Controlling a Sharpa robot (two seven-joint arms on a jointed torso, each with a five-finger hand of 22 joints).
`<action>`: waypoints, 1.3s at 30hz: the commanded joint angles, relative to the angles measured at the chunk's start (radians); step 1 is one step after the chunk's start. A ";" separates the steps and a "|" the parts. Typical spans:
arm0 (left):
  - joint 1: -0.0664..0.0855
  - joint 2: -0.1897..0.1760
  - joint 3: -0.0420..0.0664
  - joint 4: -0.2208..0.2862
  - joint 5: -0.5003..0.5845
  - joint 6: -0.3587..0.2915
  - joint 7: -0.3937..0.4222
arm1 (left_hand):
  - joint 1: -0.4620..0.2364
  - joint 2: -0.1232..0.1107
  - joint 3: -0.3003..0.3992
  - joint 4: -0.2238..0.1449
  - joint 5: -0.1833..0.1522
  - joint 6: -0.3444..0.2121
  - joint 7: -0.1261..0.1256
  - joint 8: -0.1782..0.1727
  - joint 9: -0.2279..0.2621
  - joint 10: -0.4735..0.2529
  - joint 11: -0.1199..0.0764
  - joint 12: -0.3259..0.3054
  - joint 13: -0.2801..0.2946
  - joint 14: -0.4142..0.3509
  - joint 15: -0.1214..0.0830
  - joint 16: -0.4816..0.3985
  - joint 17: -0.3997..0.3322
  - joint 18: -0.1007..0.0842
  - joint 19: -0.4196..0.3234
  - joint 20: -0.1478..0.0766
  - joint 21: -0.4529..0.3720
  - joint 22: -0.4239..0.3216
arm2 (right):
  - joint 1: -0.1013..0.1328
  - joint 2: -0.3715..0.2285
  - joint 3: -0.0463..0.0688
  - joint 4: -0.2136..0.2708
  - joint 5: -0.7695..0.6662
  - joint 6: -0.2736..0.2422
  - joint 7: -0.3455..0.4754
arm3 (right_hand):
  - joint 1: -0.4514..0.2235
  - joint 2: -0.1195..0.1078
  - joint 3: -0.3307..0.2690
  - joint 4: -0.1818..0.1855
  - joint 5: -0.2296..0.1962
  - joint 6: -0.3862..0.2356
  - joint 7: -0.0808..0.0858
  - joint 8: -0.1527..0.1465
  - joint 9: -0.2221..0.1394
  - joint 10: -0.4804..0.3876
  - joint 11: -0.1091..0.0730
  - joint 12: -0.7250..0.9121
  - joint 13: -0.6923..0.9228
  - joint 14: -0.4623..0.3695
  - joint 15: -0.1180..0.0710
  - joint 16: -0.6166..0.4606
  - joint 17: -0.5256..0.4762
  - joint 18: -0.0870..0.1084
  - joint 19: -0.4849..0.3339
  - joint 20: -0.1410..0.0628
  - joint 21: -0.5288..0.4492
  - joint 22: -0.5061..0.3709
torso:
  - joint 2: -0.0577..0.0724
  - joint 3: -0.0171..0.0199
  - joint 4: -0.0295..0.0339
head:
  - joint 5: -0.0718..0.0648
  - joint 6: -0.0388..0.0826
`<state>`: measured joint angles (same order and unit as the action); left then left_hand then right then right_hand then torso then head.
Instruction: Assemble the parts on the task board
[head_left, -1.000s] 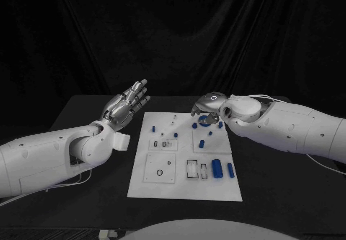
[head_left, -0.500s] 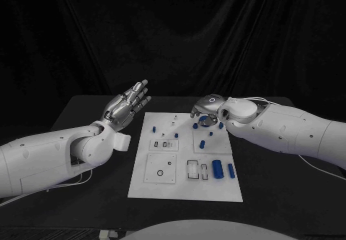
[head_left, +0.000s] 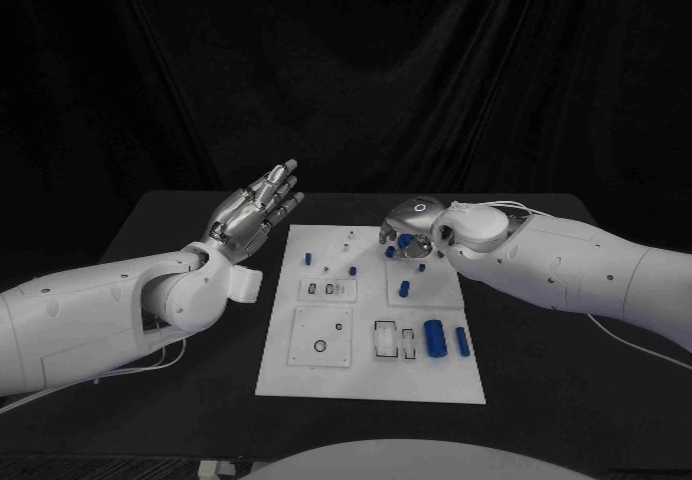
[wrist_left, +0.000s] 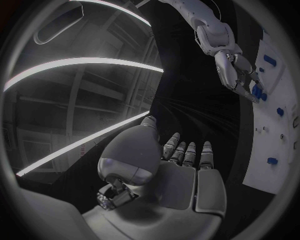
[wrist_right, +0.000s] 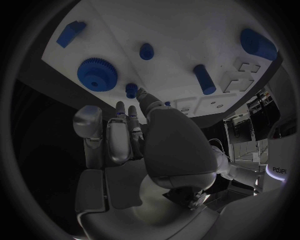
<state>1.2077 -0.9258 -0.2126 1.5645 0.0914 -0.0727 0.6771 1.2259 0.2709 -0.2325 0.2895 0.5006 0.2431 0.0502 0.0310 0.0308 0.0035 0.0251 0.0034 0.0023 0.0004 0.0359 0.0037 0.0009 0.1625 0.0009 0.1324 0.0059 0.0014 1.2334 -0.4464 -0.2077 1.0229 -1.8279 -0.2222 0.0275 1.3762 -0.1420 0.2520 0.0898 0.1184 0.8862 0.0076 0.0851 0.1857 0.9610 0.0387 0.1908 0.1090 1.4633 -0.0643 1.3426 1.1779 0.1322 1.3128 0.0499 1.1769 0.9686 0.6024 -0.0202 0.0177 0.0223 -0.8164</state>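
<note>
The white task board (head_left: 369, 374) lies mid-table with several blue parts on it. My right hand (head_left: 408, 222) is low over the board's far right corner. In the right wrist view its fingertips (wrist_right: 141, 94) reach a small blue peg (wrist_right: 131, 90) standing beside a blue gear (wrist_right: 97, 74); I cannot tell whether they grip the peg. The left wrist view shows the right hand (wrist_left: 236, 70) with blue at its fingertips. My left hand (head_left: 257, 212) is raised left of the board, fingers straight and apart, holding nothing.
Two blue cylinders (head_left: 434, 338) (head_left: 462, 342) lie at the board's near right, and another blue piece (head_left: 405, 290) sits mid-board. Small pegs (head_left: 307, 258) stand at its far left. A square block with a ring (head_left: 320, 338) sits near left. Black table surrounds the board.
My right hand has dropped lower and shifted slightly left, closer to the board's far right corner. The left hand has stayed where it was.
</note>
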 joint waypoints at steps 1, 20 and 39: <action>0.003 0.002 0.001 0.001 -0.002 0.018 0.160 | 0.014 -0.001 0.008 -0.001 0.007 0.003 -0.001 0.003 0.001 -0.001 0.005 -0.003 -0.001 0.000 -0.002 -0.004 -0.001 0.010 -0.001 0.005 -0.006 -0.001 | -0.006 0.005 0.001 -0.012 -0.010 -0.001 0.016 | -0.001 0.007 -0.005 -0.001 0.003 0.000 -0.005 -0.001 0.002 0.002 0.001 -0.003 0.002 0.033 0.003 -0.004 -0.001 -0.004 -0.009 -0.001 -0.006 0.003 | 0.000 0.0000 -0.0001 | 0.000 -0.002; 0.003 0.003 0.001 -0.001 -0.002 0.029 0.152 | 0.029 -0.001 0.015 0.000 0.018 0.036 0.025 0.010 0.005 -0.003 0.016 -0.003 -0.002 0.000 0.000 -0.004 -0.001 0.015 -0.001 0.014 -0.006 -0.001 | -0.021 0.049 0.001 -0.096 -0.010 0.010 0.040 | 0.033 0.015 0.064 -0.021 0.217 0.063 0.006 0.016 0.019 0.016 0.003 -0.023 0.000 0.029 0.005 -0.004 -0.003 -0.004 -0.015 0.001 -0.013 0.020 | 0.000 -0.0001 0.0001 | 0.000 0.000; 0.003 0.003 0.001 -0.009 -0.002 0.035 0.142 | 0.038 -0.001 0.019 -0.002 0.027 0.060 0.035 0.017 0.007 -0.001 0.024 -0.003 -0.001 0.000 0.005 -0.004 -0.001 0.015 -0.001 0.019 -0.006 -0.001 | -0.027 0.060 0.001 -0.125 0.049 -0.042 0.063 | 0.040 0.030 0.082 -0.029 0.073 0.169 0.037 0.091 0.111 0.143 -0.035 -0.017 0.005 0.011 -0.018 -0.043 -0.056 -0.007 -0.023 -0.019 -0.022 0.044 | 0.000 0.0001 -0.0002 | -0.002 -0.016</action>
<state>1.2077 -0.9246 -0.2127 1.5550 0.0911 -0.0518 0.6773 1.2548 0.2682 -0.2188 0.2868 0.5215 0.2950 0.0840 0.0431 0.0361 0.0015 0.0412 0.0034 0.0016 0.0004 0.0359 0.0037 0.0016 0.1624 0.0009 0.1466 0.0059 0.0017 1.2103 -0.3881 -0.2068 0.8998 -1.8039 -0.2402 0.0817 1.4230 -0.1172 0.3381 0.0564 0.1956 1.0540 0.0434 0.1752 0.2955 1.0977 0.0034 0.1758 0.1136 1.4667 -0.0753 1.3057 1.1231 0.1323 1.2898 0.0372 1.1527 1.0112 0.6024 -0.0202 0.0174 0.0196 -0.8310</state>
